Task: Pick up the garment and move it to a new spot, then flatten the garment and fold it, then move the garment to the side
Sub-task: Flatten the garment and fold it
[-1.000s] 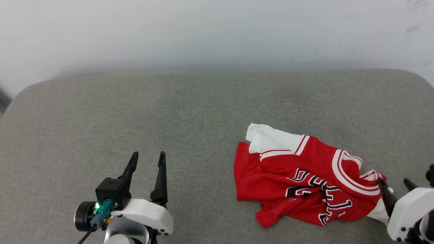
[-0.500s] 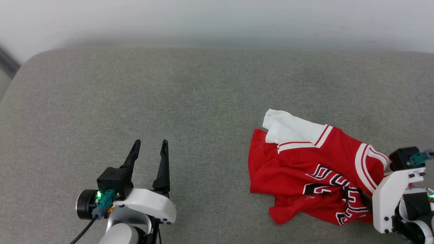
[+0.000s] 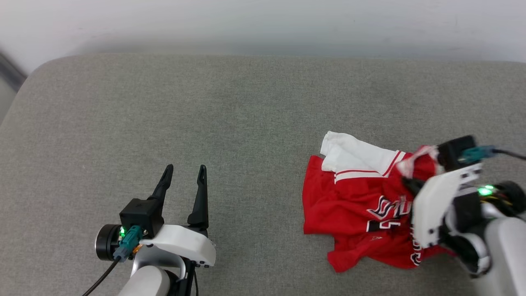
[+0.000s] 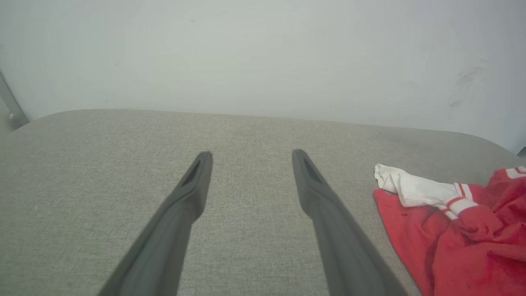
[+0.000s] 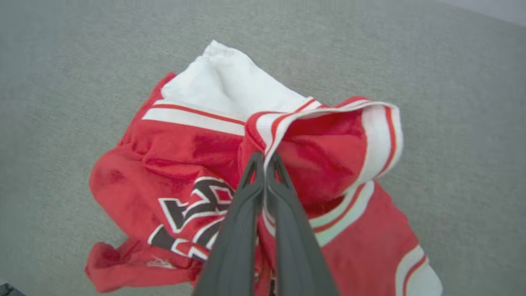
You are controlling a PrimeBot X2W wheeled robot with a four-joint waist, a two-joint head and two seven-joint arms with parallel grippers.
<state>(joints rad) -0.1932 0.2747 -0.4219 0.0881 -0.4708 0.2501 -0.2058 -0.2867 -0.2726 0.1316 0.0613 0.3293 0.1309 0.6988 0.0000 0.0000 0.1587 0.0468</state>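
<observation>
garment (image 3: 349, 205), a red jersey-style t-shirt w/ white short sleeves, white-and-red striped trim and black white-outlined lettering, lies crumpled on the right half of the grey woven-fabric cushion (image 3: 246, 123), nearer its front edge than its back edge. the printed front faces up, but the lettering is creased and partly covered, so it can't be read whole. one white sleeve (image 3: 353, 154) pokes out toward the back edge at the garment's left end. the lower left of the cloth is bunched into a point close to the front edge.

right gripper (image 3: 407, 182) sits over the garment's right part, and its white housing hides some red cloth in the head view. in the right wrist view the right gripper (image 5: 265, 158) has both long dark fingers pinched together on a fold of the striped collar trim (image 5: 378, 123). that fold stands up off the rest of the garment (image 5: 176, 148), w/ the sleeve (image 5: 230, 86) beyond it. the rest of the cloth rests on the cushion (image 5: 452, 82).

left gripper (image 3: 185, 170) hovers over bare fabric near the front edge, left of centre and well apart from the garment. its fingers are spread wide w/ nothing between them. the left wrist view shows the left gripper (image 4: 251, 155) the same way, w/ the garment (image 4: 452, 230) off to its right and a pale wall (image 4: 263, 61) behind the cushion's back edge.
</observation>
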